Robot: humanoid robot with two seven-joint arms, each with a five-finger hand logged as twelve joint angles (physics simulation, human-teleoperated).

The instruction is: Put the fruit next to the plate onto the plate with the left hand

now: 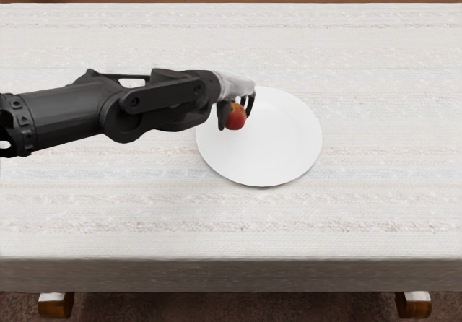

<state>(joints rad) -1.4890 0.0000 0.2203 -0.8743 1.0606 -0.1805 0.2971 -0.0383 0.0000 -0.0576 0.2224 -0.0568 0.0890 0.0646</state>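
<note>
Past the counter's (231, 264) near edge, the left hand (234, 97) is clamped on the red fruit (236, 117), holding it over the white plate's (285, 149) left rim; pickup looks done, letting go onto the plate remains

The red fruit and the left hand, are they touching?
Touching. The head view shows the left hand closed around the red fruit, fingers on both sides.

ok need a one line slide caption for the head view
Left hand holds a small red fruit over the left side of a white plate on a pale table.
</note>
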